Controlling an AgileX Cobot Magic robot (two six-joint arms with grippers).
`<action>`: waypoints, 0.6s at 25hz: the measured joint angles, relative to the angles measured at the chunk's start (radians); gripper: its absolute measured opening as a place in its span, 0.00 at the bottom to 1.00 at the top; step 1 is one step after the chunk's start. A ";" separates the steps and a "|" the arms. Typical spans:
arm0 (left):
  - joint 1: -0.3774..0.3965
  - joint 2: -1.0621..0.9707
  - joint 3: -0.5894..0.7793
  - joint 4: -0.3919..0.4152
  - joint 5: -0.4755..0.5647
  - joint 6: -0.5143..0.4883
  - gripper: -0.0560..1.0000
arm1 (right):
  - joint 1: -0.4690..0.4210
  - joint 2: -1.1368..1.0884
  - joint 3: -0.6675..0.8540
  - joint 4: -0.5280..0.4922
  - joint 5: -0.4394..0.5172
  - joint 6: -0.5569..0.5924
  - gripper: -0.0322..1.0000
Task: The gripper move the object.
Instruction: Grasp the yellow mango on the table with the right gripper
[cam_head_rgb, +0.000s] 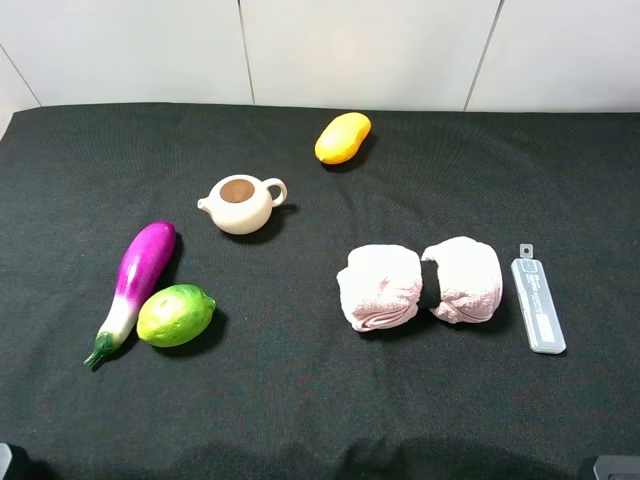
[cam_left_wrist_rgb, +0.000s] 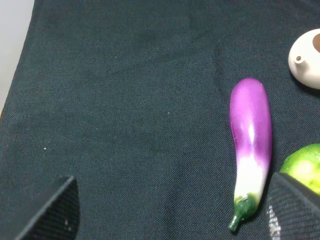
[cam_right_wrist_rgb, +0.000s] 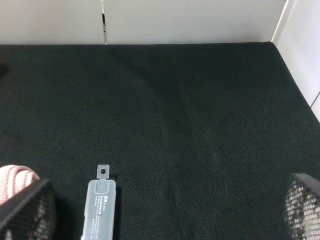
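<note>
Your left gripper (cam_left_wrist_rgb: 172, 205) and right gripper (cam_right_wrist_rgb: 170, 205) each hung with fingers wide apart, holding nothing. The mango (cam_head_rgb: 342, 137) lay well off at the back of the black cloth (cam_head_rgb: 300, 400), beyond the teapot (cam_head_rgb: 241, 203) — smooth, oblong, glossy, likely to roll. You did best to close across its narrow waist, low and gently — never on its tapered ends.
</note>
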 joint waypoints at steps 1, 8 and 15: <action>0.000 0.000 0.000 0.000 0.000 0.000 0.80 | 0.000 0.000 0.000 0.000 0.000 0.000 0.70; 0.000 0.000 0.000 0.000 0.000 0.000 0.80 | 0.000 0.000 0.000 0.000 0.000 0.000 0.70; 0.000 0.000 0.000 0.000 0.000 0.000 0.80 | 0.000 0.000 0.000 0.000 0.000 0.000 0.70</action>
